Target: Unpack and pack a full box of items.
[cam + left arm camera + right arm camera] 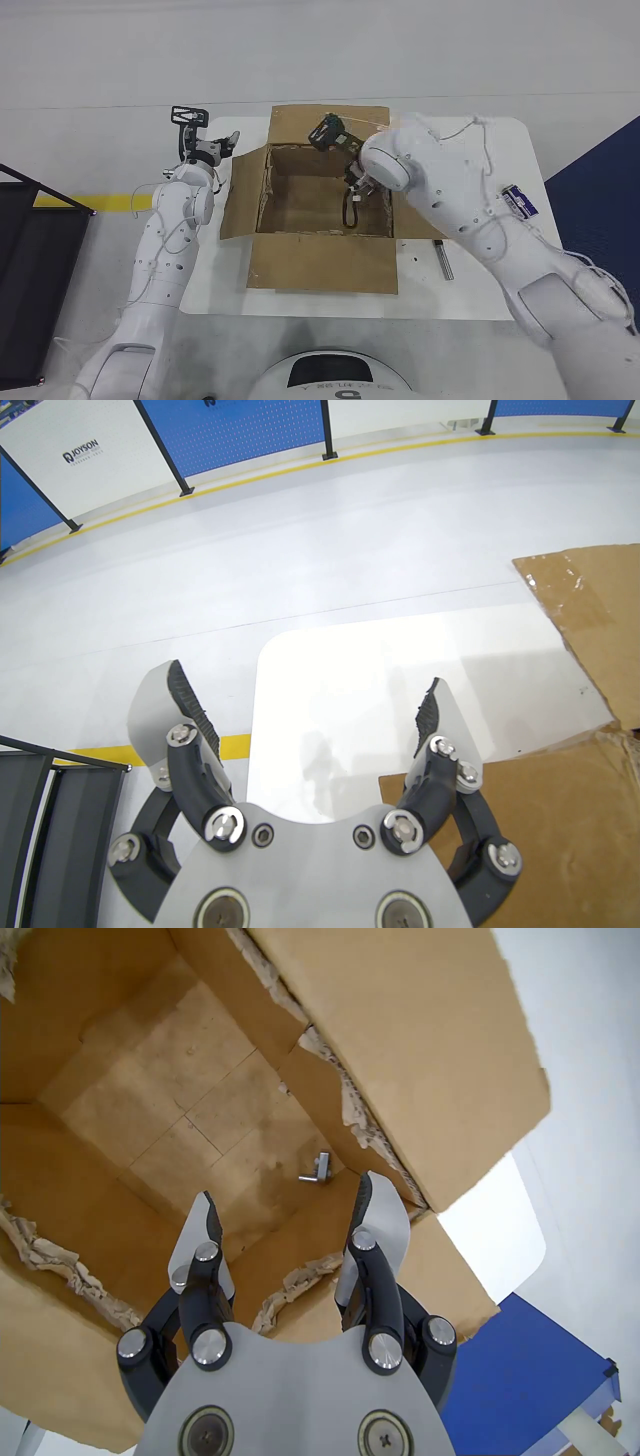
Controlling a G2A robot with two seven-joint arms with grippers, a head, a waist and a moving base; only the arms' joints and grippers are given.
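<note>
Right gripper, jaws apart and empty, hangs inside the cardboard box near its 3 o'clock wall, apparently lined up on the small metal fitting on the box floor. Left gripper, likewise spread and empty, hangs over the table at the box's 10 o'clock, presumably to stay clear.

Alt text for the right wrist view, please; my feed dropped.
The open, empty right hand points into the open cardboard box, whose floor holds one small metal part near a corner. The box's flap edges are torn.
</note>
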